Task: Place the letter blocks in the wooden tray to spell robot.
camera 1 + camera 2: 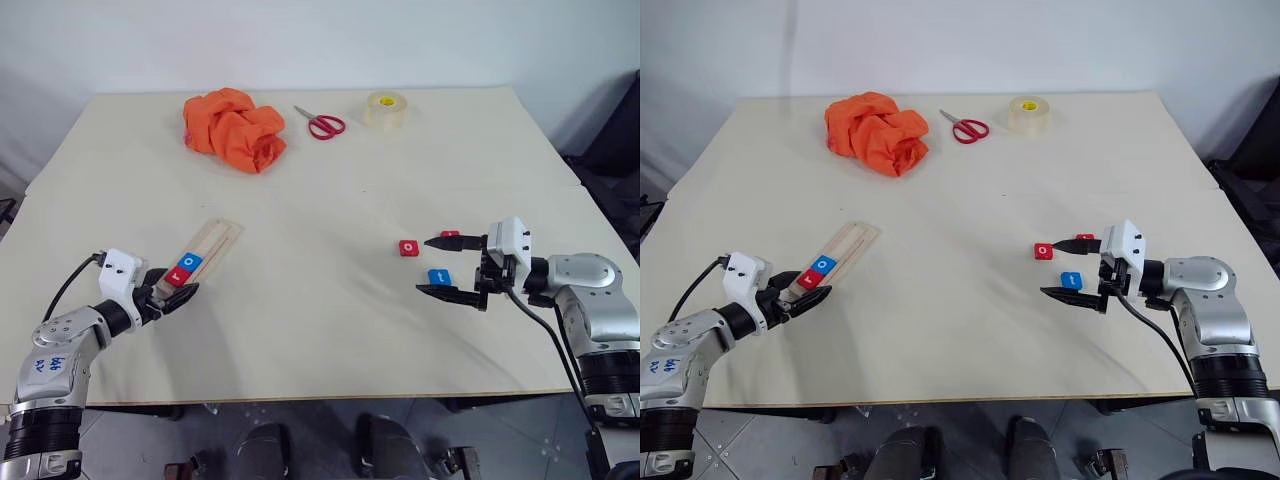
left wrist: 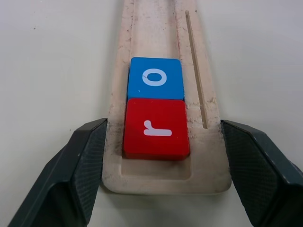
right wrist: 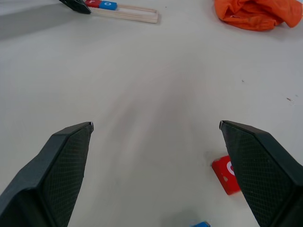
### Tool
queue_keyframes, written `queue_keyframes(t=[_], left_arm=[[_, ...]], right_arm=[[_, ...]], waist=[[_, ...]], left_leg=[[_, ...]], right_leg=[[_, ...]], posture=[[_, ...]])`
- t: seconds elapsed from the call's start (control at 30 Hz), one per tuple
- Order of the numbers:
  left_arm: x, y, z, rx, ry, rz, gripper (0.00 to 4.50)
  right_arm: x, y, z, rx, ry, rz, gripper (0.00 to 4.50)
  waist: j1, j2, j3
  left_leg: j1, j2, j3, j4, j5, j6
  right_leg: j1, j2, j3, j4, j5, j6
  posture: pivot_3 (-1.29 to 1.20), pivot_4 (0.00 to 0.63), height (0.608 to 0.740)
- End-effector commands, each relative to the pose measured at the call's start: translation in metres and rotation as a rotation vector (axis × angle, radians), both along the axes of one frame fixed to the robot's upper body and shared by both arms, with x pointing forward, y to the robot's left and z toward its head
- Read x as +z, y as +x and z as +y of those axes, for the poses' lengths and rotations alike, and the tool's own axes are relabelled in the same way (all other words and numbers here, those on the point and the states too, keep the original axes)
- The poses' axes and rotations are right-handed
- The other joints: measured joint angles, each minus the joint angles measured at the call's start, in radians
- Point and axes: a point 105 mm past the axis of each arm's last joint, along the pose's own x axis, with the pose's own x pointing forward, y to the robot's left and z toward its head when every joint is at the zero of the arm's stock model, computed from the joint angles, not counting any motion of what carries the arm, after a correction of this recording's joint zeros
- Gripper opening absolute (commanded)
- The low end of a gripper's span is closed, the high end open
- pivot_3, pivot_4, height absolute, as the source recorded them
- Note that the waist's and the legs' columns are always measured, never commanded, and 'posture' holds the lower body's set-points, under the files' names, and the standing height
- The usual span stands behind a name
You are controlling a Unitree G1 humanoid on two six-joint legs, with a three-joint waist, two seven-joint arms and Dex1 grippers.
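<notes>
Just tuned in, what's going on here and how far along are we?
The tray holds a red r and a blue o at its near end. The left gripper straddles that end, fingers either side. The right gripper hovers open over three loose blocks: a red o, a blue block and another red block.

Open right hand (image 3: 156,127) above table (image 3: 142,94)
</notes>
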Motion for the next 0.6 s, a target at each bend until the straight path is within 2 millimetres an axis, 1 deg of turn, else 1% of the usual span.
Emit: queue_keyframes(t=[0.03,0.07,0.1,0.17,0.23,0.33,0.4,0.47,0.5,0.6], left_arm=[[-0.007,-0.007,-0.007,-0.079,0.046,0.032,3.39],[-0.003,-0.006,-0.011,-0.106,0.052,0.010,3.39],[0.006,-0.005,-0.019,-0.157,0.053,-0.021,3.39],[0.024,-0.001,-0.042,-0.280,0.073,-0.047,3.39],[0.033,-0.001,-0.063,-0.402,0.107,-0.056,3.39],[0.038,-0.001,-0.085,-0.532,0.131,-0.062,3.39],[0.040,-0.002,-0.104,-0.634,0.142,-0.066,3.39],[0.039,-0.002,-0.120,-0.715,0.151,-0.058,3.39],[0.038,-0.002,-0.123,-0.734,0.153,-0.054,3.39],[0.036,-0.005,-0.150,-0.876,0.191,-0.052,3.39]], right_arm=[[0.012,0.000,-0.001,0.006,0.006,-0.054,4.50],[0.012,0.001,-0.001,0.006,0.006,-0.055,4.50],[0.012,0.000,-0.002,0.005,0.004,-0.056,4.50],[0.012,-0.001,-0.004,0.001,-0.004,-0.056,4.50],[0.010,-0.004,-0.006,-0.002,-0.008,-0.055,4.50],[0.008,-0.007,-0.007,-0.009,-0.011,-0.052,4.50],[0.005,-0.011,-0.010,-0.020,-0.017,-0.046,4.50],[0.001,-0.016,-0.014,-0.031,-0.029,-0.039,4.50],[0.001,-0.018,-0.015,-0.033,-0.032,-0.038,4.50],[-0.001,-0.025,-0.025,-0.070,-0.051,-0.033,4.50]], waist=[[0.000,0.000,0.000],[0.000,0.000,0.000],[0.000,0.000,0.000],[0.003,0.000,0.000],[0.009,-0.001,0.000],[0.007,-0.001,0.000],[0.004,-0.001,0.000],[0.004,-0.001,0.000],[0.003,-0.001,0.000],[0.002,-0.001,0.000]], left_leg=[[0.000,0.000,0.000,0.000,0.000,0.000],[0.000,0.000,0.000,0.000,0.000,0.000],[0.000,0.000,0.000,0.000,0.000,0.000],[0.000,0.000,0.000,0.000,0.000,0.000],[-0.001,0.000,0.000,0.002,0.000,0.000],[-0.003,0.000,0.000,0.004,0.000,0.000],[-0.003,0.000,0.000,0.004,0.000,0.000],[-0.003,0.000,0.000,0.004,0.000,0.000],[-0.003,0.000,0.000,0.004,0.000,0.000],[-0.002,0.000,0.001,0.006,0.000,0.000]], right_leg=[[0.000,0.000,0.000,0.000,0.000,0.000],[0.000,0.000,0.000,0.000,0.000,0.000],[0.000,0.000,0.000,0.000,0.000,0.000],[0.000,0.000,0.000,0.000,0.000,0.000],[0.000,0.000,0.000,0.000,0.000,0.000],[0.000,0.000,0.001,0.000,0.000,0.000],[0.000,0.000,0.001,0.000,0.000,0.001],[0.000,0.000,0.001,0.001,0.000,0.001],[0.000,0.000,0.001,0.001,0.000,0.001],[0.000,0.000,0.002,0.001,0.001,0.001]], posture=[[0.00,0.150,0.740],[0.00,0.150,0.740],[0.00,0.150,0.740],[0.00,0.150,0.740],[0.00,0.150,0.740],[0.00,0.150,0.740],[0.00,0.150,0.740],[0.00,0.150,0.740],[0.00,0.150,0.740],[0.00,0.150,0.740]])
